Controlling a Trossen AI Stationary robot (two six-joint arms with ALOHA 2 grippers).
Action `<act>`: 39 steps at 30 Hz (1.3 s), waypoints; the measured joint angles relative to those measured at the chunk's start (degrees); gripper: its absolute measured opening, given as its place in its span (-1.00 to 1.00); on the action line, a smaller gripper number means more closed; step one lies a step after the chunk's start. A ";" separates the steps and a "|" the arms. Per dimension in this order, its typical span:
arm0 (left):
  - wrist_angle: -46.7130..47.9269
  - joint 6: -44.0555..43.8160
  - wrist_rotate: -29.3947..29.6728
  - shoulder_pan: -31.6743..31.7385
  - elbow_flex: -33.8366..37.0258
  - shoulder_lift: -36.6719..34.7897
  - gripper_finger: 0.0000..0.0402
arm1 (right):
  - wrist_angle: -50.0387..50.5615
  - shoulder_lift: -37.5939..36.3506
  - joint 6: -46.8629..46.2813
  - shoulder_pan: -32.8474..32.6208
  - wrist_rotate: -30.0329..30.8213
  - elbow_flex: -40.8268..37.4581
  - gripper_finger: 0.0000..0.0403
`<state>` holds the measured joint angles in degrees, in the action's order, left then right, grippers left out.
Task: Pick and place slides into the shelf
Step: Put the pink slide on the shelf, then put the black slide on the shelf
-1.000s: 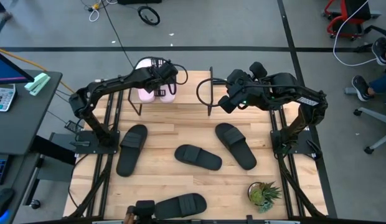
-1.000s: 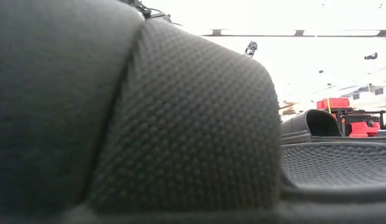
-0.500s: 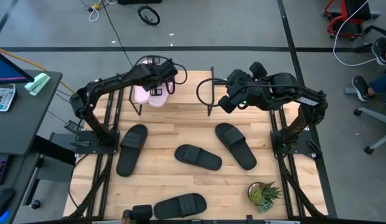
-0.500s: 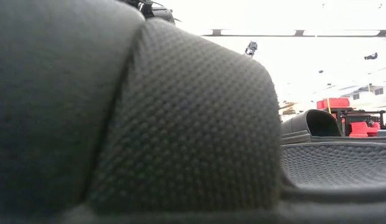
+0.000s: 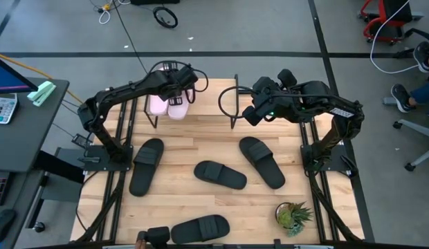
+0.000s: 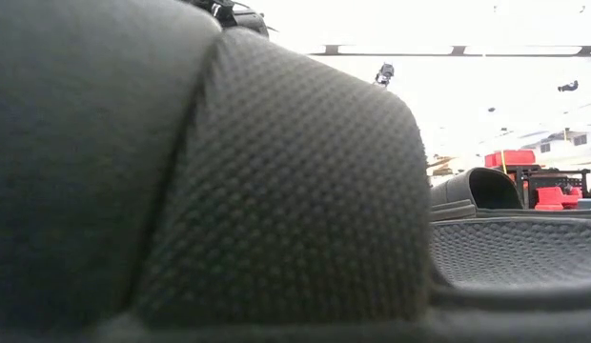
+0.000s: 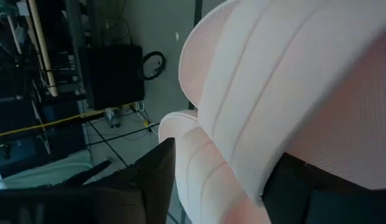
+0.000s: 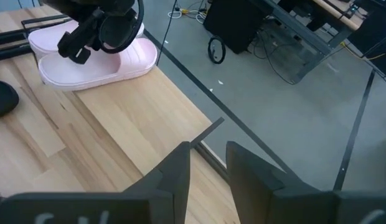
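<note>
- The left gripper [image 5: 181, 86] is at the table's far edge, over the shelf [image 5: 201, 105]. In the left wrist view its fingers [image 7: 152, 180] sit either side of a pink slide [image 7: 286, 93], opening to release it.
- A second pink slide [image 7: 199, 168] lies just beside the one being released. From above the pink pair [image 5: 167, 105] is at the shelf's left end.
- The right gripper [image 5: 250, 114] hovers over the shelf's right end. Its fingers [image 8: 174, 177] stand a narrow gap apart, with nothing between them.
- Four black slides lie on the table [image 5: 201, 149]: one at left [image 5: 147, 166], one in the middle [image 5: 220, 175], one at right [image 5: 262, 161], one at the near edge [image 5: 201, 228].
- A potted plant [image 5: 293, 216] stands at the near right corner.
- The low view is mostly filled by the near black slide's strap [image 6: 276, 191].
</note>
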<state>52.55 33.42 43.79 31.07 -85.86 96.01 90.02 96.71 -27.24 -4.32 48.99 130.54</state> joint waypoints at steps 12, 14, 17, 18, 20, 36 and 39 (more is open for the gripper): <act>2.63 -7.06 0.02 -0.03 -0.09 -0.02 0.02 | 0.00 0.00 -0.20 -0.53 -1.14 0.00 -0.46; 2.92 -7.29 -0.01 -0.52 -0.09 -0.02 0.02 | 0.00 0.00 -0.19 -1.07 -1.14 0.00 -0.46; 3.06 -7.29 -0.13 -1.08 -0.09 -0.03 0.04 | 0.00 0.00 -0.22 -1.93 -1.13 0.00 -0.46; 3.25 -7.31 -0.16 -1.40 -0.09 -0.04 0.05 | 0.00 0.00 -0.22 -2.26 -1.14 0.00 -0.46; 3.42 -7.33 -0.26 -2.15 -0.09 -0.04 0.07 | -0.01 -0.01 -0.22 -2.92 -1.15 0.00 -0.46; 23.99 -36.83 -3.90 -15.84 -0.13 -0.52 0.04 | -0.03 -0.12 -0.32 -8.34 -0.99 -4.80 -0.46; 32.50 -47.50 -14.73 -20.30 -0.20 -1.72 -0.02 | -0.02 -0.09 -2.60 -9.16 -1.05 -10.71 -0.46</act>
<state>85.06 -14.08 29.06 10.77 -86.06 94.29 89.99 96.62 -29.85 -13.48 47.94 119.83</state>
